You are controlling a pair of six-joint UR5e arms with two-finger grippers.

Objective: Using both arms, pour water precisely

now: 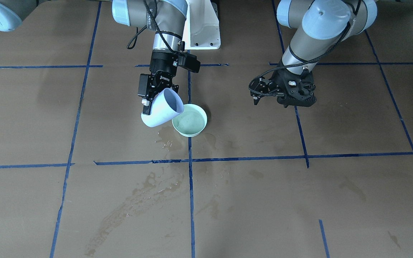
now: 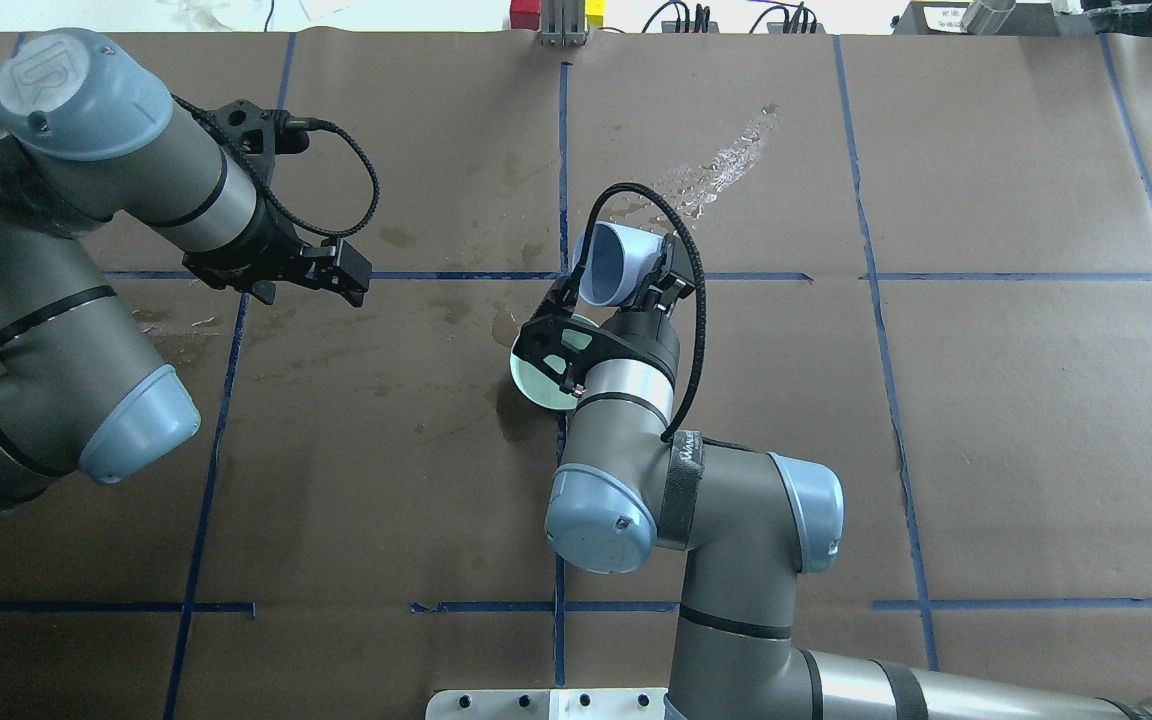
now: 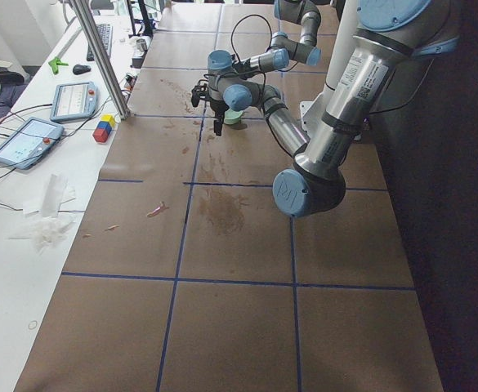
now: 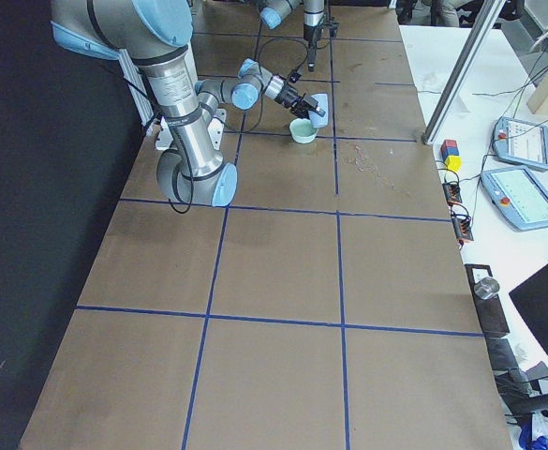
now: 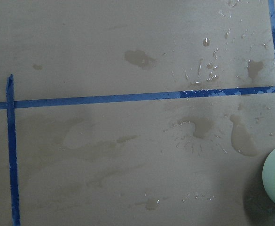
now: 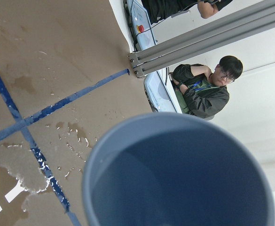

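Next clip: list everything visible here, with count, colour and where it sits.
table: 1, brown cover, blue tape grid
bowl: 1, mint green, mid-table
cup: 1, pale blue, tilted in right hand at bowl's rim
water: clear, some in bowl, spilled patches around it
pedestal: 1, white, at robot's base
handheld screens: 2, grey, on side bench
blocks: red, yellow, blue, on bench
people: 2, dark tops, beyond table
arms: 2, silver-grey, blue caps, left, right
right hand: black, shut on cup
left hand: black, empty, away from bowl; open
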